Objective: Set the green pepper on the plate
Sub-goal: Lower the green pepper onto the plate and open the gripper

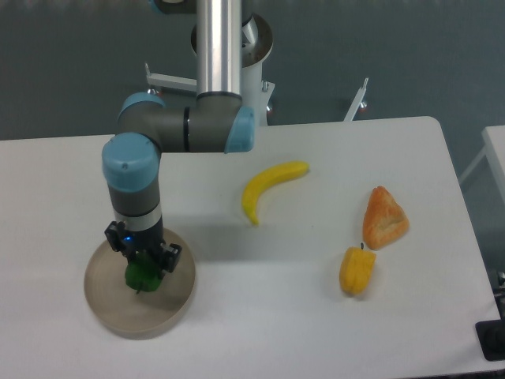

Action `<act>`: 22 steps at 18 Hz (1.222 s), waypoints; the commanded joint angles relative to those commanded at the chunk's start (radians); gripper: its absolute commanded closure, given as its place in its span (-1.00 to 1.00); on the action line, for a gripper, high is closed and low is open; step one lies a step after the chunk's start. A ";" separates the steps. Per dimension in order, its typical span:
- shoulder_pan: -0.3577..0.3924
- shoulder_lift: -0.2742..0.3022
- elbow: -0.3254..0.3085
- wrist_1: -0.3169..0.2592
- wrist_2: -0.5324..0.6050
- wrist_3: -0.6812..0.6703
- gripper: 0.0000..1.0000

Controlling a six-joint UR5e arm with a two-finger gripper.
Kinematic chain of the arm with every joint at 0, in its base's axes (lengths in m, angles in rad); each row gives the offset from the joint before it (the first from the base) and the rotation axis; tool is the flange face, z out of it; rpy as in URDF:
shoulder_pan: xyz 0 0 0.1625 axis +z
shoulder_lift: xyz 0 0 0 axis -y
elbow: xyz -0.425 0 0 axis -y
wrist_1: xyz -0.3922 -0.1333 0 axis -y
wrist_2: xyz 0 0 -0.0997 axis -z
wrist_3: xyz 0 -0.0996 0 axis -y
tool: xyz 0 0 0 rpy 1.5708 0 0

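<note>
The beige-tan round plate [118, 308] lies at the front left of the white table. The dark green pepper [142, 275] is over the plate's middle, mostly covered by my gripper [144, 268], which points straight down onto it. The fingers appear closed around the pepper. I cannot tell whether the pepper touches the plate surface or hangs just above it.
A yellow banana [268, 186] lies at the table's centre. An orange wedge-shaped item [385, 219] and a yellow-orange pepper [357, 271] lie at the right. The arm's base column [219, 47] stands at the back.
</note>
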 joint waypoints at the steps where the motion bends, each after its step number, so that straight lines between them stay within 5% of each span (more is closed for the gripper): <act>1: -0.003 -0.005 -0.002 0.000 0.000 0.002 0.35; 11: -0.005 -0.014 -0.005 0.003 -0.002 0.012 0.28; 12: -0.005 -0.014 -0.005 0.003 -0.002 0.014 0.02; 14: -0.005 -0.009 -0.003 0.003 -0.002 0.014 -0.86; 15: -0.005 -0.006 -0.003 0.002 -0.002 0.015 -1.00; 22: 0.000 0.029 0.009 -0.002 0.000 0.018 -1.00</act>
